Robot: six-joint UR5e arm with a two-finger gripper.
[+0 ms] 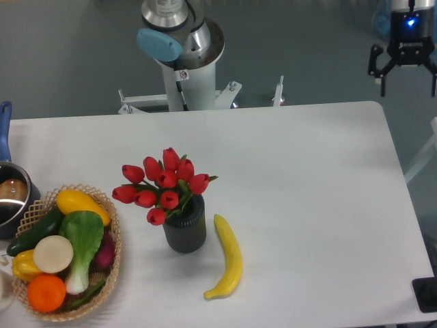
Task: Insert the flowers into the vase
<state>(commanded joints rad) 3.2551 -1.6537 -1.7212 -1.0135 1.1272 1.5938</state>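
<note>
The one fixed view looks down on a white desk (307, 205). The flowers (162, 186), a bunch of red tulips with closed buds, stand in the vase (185, 229), their stems down in its round mouth and the buds fanning up and to the left, wider than the vase itself. The vase is a dark grey ribbed cylinder, upright on the desk a little left of centre. Just to its right lies a banana (229, 258), apart from the vase and curving down toward the front edge. At the left edge sits a woven basket (102, 205) holding a yellow squash, a cucumber, a leafy green, a round white slice, a yellow pepper, an orange and something purple. Behind the basket, partly cut off by the frame, is a pot (12, 198) with a blue handle. The arm's base (183, 51) rises from behind the far edge of the desk. The pincer (407, 85) hangs in the upper right corner, beyond the desk's far right corner and well away from the flowers, pointing down, its dark fingers (381, 76) spread wide with nothing between them; a blue light glows on the wrist above it.
</note>
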